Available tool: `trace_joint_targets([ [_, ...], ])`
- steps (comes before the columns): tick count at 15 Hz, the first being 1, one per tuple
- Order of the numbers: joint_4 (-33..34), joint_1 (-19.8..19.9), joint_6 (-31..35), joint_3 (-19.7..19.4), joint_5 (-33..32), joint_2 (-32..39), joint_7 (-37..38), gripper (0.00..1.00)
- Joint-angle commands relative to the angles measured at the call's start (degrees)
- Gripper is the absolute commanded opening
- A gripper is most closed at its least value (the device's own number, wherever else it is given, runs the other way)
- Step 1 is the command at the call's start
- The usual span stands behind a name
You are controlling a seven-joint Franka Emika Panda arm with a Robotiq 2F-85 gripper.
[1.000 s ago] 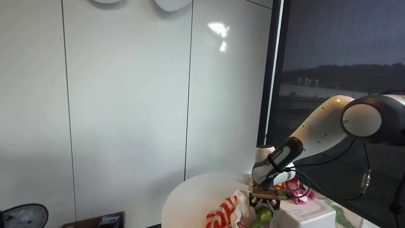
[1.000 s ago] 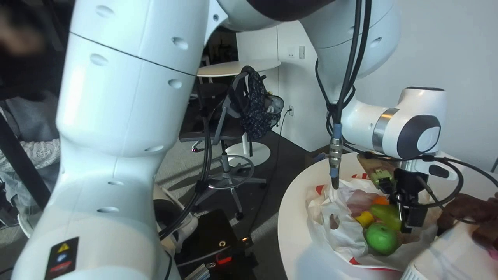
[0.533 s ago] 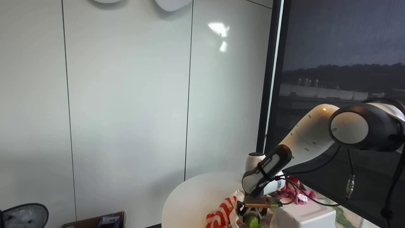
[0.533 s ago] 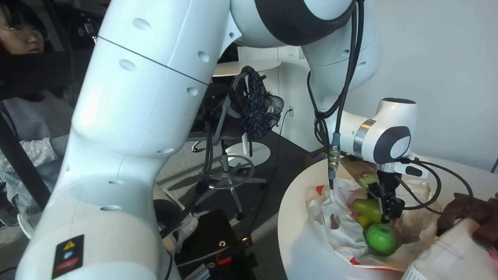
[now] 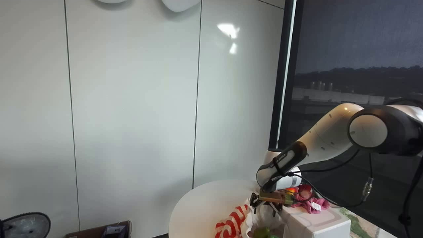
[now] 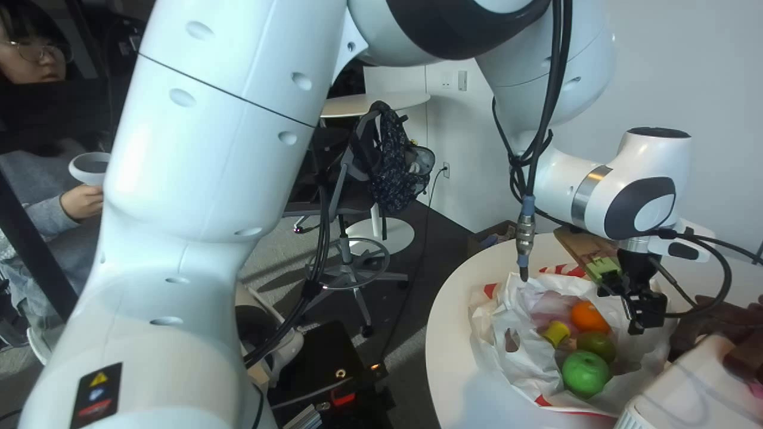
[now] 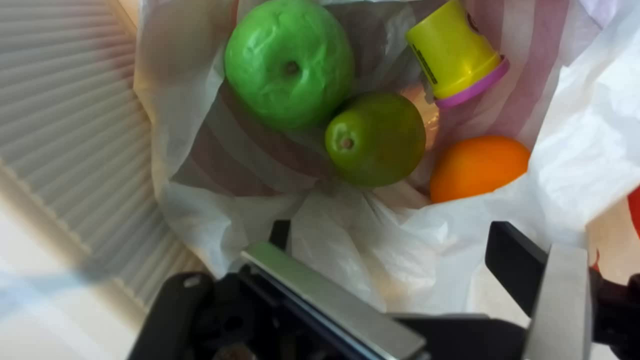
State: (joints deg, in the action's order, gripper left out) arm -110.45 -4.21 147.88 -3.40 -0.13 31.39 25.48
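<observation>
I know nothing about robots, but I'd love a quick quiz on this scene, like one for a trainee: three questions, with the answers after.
1. True or false: the jaws hold nothing.
2. Of the fruit in the white bag, how many are green: A) one, B) two, C) four?
3. Fill in the color: the yellow tub has a ____ lid.

Key:
1. True; they stand open.
2. B: the green apple and the dark green fruit.
3. Pinkish purple.
</observation>
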Motion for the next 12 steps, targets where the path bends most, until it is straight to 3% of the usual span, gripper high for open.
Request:
trace_joint_targets([
  [1,0.42,1.48,2.96,-0.72,3.84,-3.85,-0.64,1.00],
  [4,1.94,0.92,2.52,-3.44,4.37,-4.84,3.47,1.00],
  [8,1.11,-3.08,6.87,-9.47,-2.79,-4.43,9.23,1.00],
  [12,1.96,-5.41,8.85,-11.40,-6.23,-2.07,13.09,1.00],
])
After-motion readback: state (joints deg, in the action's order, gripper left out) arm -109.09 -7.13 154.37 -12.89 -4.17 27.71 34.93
